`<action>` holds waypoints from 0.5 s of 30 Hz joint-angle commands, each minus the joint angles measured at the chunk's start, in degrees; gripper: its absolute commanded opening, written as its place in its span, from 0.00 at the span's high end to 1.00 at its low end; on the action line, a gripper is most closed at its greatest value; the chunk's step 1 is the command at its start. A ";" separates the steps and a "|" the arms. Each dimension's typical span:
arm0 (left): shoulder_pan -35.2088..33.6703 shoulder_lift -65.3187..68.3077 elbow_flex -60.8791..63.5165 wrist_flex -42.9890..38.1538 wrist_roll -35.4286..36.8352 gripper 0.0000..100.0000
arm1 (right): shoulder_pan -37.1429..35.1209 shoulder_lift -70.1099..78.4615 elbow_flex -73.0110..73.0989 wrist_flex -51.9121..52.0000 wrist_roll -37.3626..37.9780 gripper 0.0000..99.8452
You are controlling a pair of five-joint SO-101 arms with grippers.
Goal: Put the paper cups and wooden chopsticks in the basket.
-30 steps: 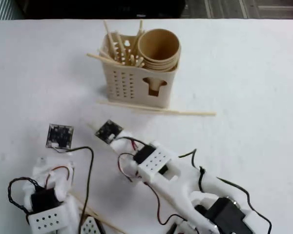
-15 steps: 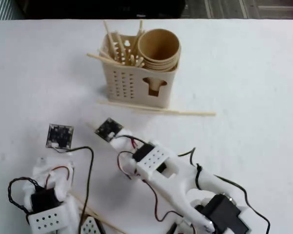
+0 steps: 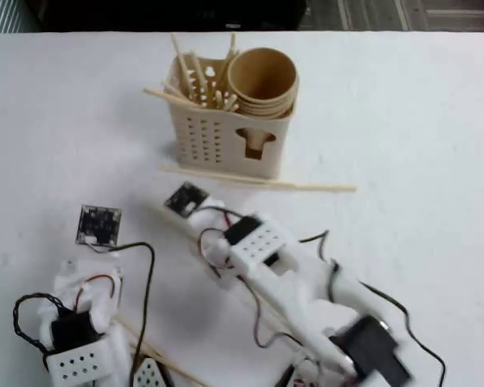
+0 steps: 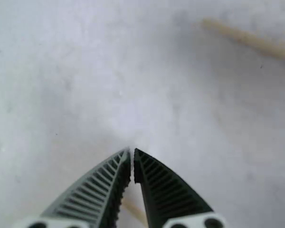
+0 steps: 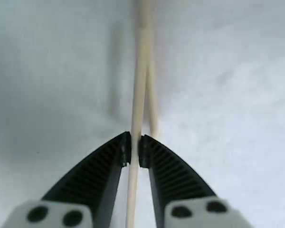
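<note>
The basket (image 3: 226,137) stands in the upper middle of the high view on the white bench (image 3: 419,113). It holds stacked paper cups (image 3: 262,76) and a bundle of chopsticks (image 3: 195,76). A loose chopstick (image 3: 306,185) lies on the bench just below the basket. At lower centre, the right arm (image 3: 262,254) has its right jaws pinching a single chopstick (image 5: 137,95); the paler stick beside it may be a second one. At lower left, the left arm (image 3: 77,347) has its left jaws pressed together on nothing, with another chopstick (image 3: 157,355) just beside it.
</note>
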 commanded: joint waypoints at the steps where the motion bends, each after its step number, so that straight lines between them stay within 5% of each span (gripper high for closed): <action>1: -0.13 -0.40 -0.26 0.44 0.62 0.96 | 2.77 -13.76 -0.26 4.00 0.53 0.98; 8: -0.13 -0.40 -0.26 0.44 0.62 0.96 | 3.03 -31.25 -2.73 7.43 0.09 0.98; 15: -0.13 -0.40 -0.26 0.44 0.62 0.96 | 6.20 -36.88 -21.71 7.08 -3.08 0.98</action>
